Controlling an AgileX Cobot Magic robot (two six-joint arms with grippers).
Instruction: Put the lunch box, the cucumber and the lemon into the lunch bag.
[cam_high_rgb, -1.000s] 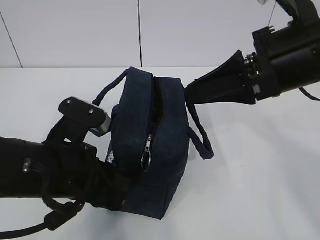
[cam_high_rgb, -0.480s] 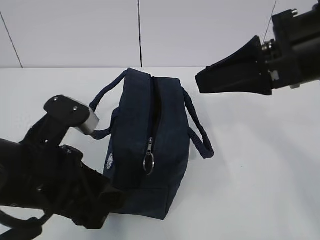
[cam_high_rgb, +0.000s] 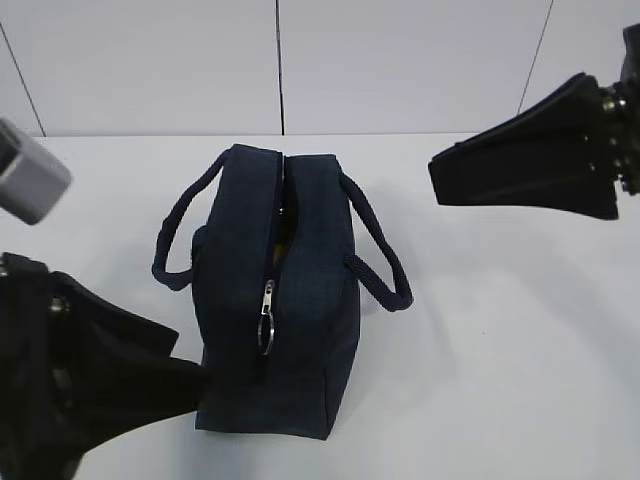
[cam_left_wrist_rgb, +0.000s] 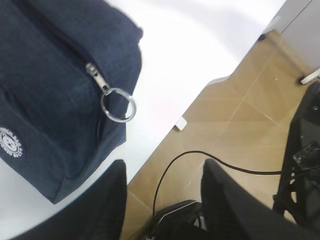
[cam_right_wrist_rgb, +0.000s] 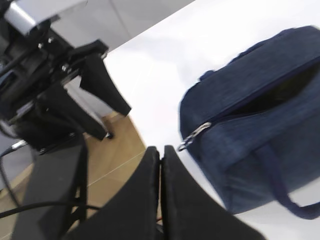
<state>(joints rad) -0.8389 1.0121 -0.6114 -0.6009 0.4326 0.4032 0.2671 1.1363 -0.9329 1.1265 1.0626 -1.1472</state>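
Both our grippers hang clear of the lunch bag.
Left gripper spread apart, empty; right gripper pressed closed, empty; zipper ring pull dangles.

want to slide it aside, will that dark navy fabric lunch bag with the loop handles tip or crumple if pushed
The dark navy fabric lunch bag stands upright on the white table on a flat boxy base, so it probably slides rather than tips. Its cloth walls would likely dent under a push. The looped handles droop sideways, so they look floppy and may snag.
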